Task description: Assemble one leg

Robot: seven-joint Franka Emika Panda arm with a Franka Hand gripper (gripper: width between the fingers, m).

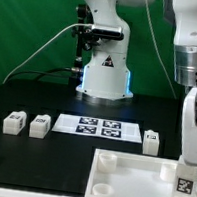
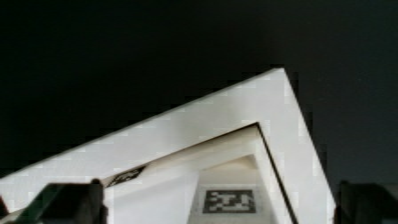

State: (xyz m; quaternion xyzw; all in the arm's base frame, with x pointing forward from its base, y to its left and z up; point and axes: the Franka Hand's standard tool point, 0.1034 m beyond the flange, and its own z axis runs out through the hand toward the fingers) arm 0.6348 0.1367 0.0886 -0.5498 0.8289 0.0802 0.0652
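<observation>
White arm (image 1: 196, 69), grey joint band, black cable.

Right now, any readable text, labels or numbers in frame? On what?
No readable words or numbers.
Marker board: four square tags, patterns only.
Tray: one tag at its corner, also in the wrist view, no text.
Legs: tag marks too small to read.

Your exterior view sits low at the bench (image 1: 68, 158) edge, facing the arm's base (image 1: 102, 77) across the marker board (image 1: 99, 128). Your wrist view looks down closely on the tray (image 2: 214, 125) corner; both views share that tray (image 1: 127, 176).
</observation>
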